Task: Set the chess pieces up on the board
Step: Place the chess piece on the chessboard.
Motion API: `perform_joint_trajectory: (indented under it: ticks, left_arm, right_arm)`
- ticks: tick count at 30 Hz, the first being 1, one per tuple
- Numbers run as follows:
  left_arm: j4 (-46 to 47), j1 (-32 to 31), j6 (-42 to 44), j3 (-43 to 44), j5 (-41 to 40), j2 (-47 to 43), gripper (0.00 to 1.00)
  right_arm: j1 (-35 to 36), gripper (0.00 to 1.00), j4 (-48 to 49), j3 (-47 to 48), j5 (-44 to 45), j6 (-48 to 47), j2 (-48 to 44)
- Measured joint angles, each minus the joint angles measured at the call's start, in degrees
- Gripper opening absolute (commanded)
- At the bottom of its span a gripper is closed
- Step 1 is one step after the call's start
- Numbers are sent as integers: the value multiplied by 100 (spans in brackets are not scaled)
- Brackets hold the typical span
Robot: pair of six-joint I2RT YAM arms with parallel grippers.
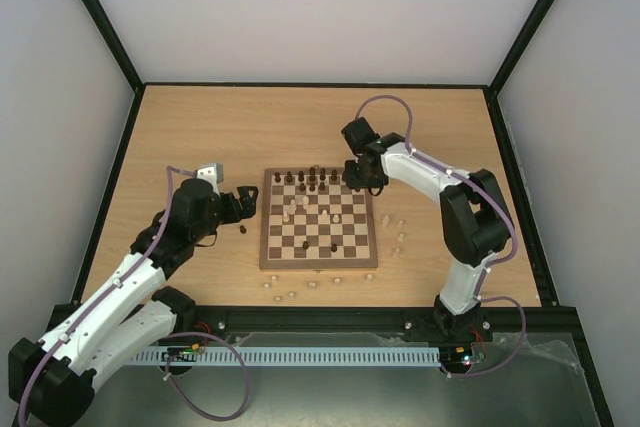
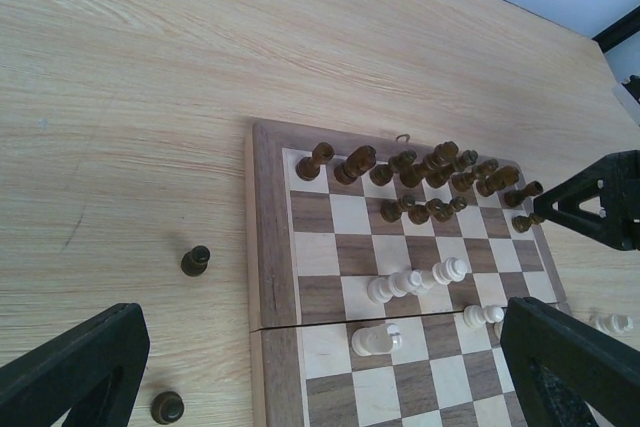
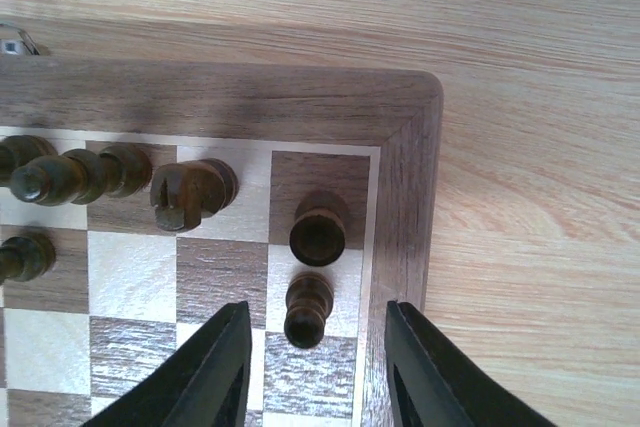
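Left hand (image 1: 243, 204) hangs high at the left, gaping wide; right hand (image 1: 361, 180), arm stretched far, points down, likewise parted.

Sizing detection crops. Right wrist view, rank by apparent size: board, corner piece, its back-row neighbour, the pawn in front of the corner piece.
1. board
2. back-row neighbour
3. corner piece and pawn: too alike to rank.

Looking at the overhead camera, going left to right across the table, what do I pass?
left gripper → board → loose pale pieces → right arm's base
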Motion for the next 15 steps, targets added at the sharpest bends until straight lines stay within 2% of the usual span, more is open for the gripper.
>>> perform_joint_trajectory:
  ticks: [4, 15]
  left_arm:
    - [0, 0, -17, 0, 0, -48, 100]
    - [-9, 0, -35, 0, 46, -131, 100]
  right_arm:
    - [31, 44, -4, -76, -20, -2, -227]
    - [214, 75, -175, -175, -393, -2, -1047]
